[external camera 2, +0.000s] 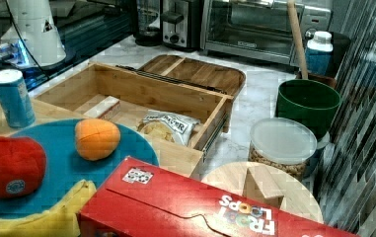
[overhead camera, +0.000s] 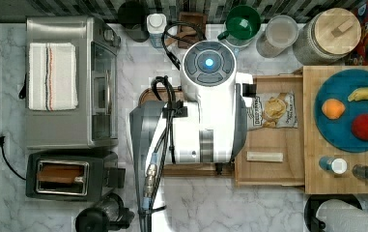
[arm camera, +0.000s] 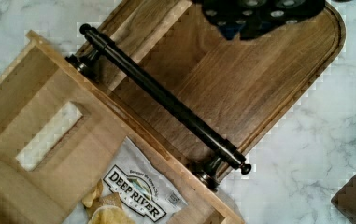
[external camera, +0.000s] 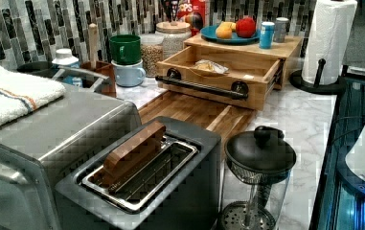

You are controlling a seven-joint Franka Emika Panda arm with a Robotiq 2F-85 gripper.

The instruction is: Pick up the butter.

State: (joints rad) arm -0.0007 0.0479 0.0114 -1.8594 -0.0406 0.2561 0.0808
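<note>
A kitchen: a marble counter backed by tiled wall, with a toaster oven and toaster at one end, a paper towel roll and cereal box at the other.

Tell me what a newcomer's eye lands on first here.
Probably the white robot arm filling the middle of the top view, over the dark wooden board. Next, the open wooden drawer holding the butter and a chip bag, apart from each other. Then the blue plate on the top view's right with an orange, a banana and a red fruit.
</note>
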